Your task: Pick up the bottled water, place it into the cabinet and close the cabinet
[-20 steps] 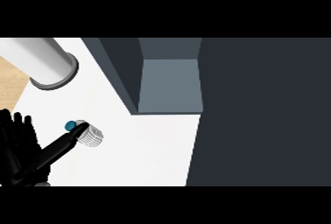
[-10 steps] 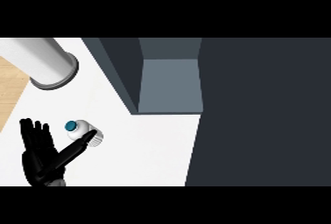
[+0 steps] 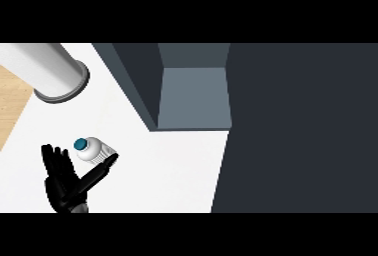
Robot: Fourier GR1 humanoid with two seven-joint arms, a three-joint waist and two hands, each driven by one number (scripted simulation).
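The bottled water (image 3: pixel 93 149) stands on the white counter (image 3: pixel 162 170) at the lower left; from above it shows a white body and a blue cap. My left hand (image 3: pixel 65 185) is just below and left of it, open, fingers straight and pointing up. The thumb (image 3: pixel 100 170) stretches along the bottle's lower right side, touching or nearly touching it. The fingers are not curled round the bottle. The cabinet's open compartment (image 3: pixel 193 95) lies up and to the right, with grey-blue inner walls. My right hand does not show.
A pale cylinder with a grey rim (image 3: pixel 52 72) lies at the top left. A wide dark panel (image 3: pixel 299 125) fills the view's right side beside the cabinet. A strip of wood surface (image 3: pixel 13 100) shows at the far left.
My left hand has moved right towards the bottle, so its fingers now stand beside the bottle and its thumb reaches under the bottle's right side. The bottle has not moved.
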